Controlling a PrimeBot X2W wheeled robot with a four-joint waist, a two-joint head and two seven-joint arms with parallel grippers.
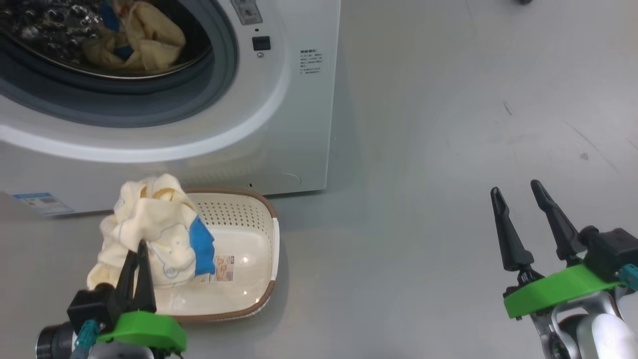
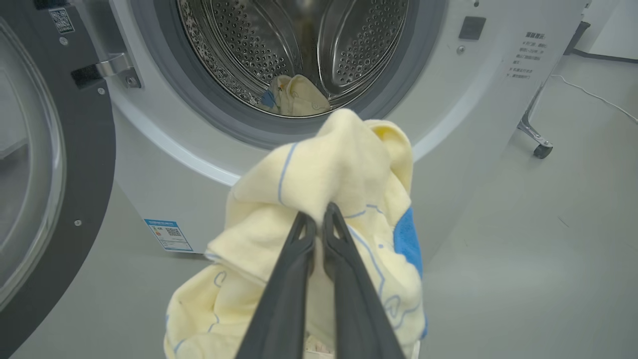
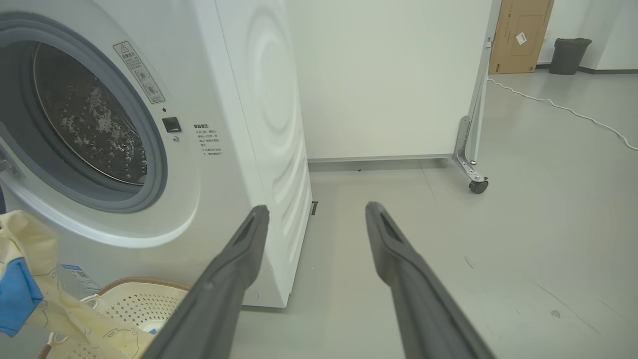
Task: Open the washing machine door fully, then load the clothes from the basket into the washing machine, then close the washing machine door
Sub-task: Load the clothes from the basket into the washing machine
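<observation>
My left gripper (image 1: 142, 245) is shut on a cream-yellow garment (image 1: 152, 232) with a blue patch, holding it up over the left part of the basket (image 1: 249, 269). In the left wrist view the garment (image 2: 329, 199) hangs bunched around my left gripper (image 2: 319, 214), in front of the washing machine (image 2: 473, 114). Another garment (image 1: 144, 37) lies in the steel drum (image 2: 299, 45). The washing machine door (image 2: 50, 164) stands open at the left. My right gripper (image 1: 518, 192) is open over bare floor to the right, away from the basket. The basket's bottom with its label shows bare.
A white panel on a castor (image 3: 478, 185) stands right of the machine. A cable (image 3: 563, 109) trails over the floor behind it. Grey floor (image 1: 448, 199) stretches right of the machine and basket.
</observation>
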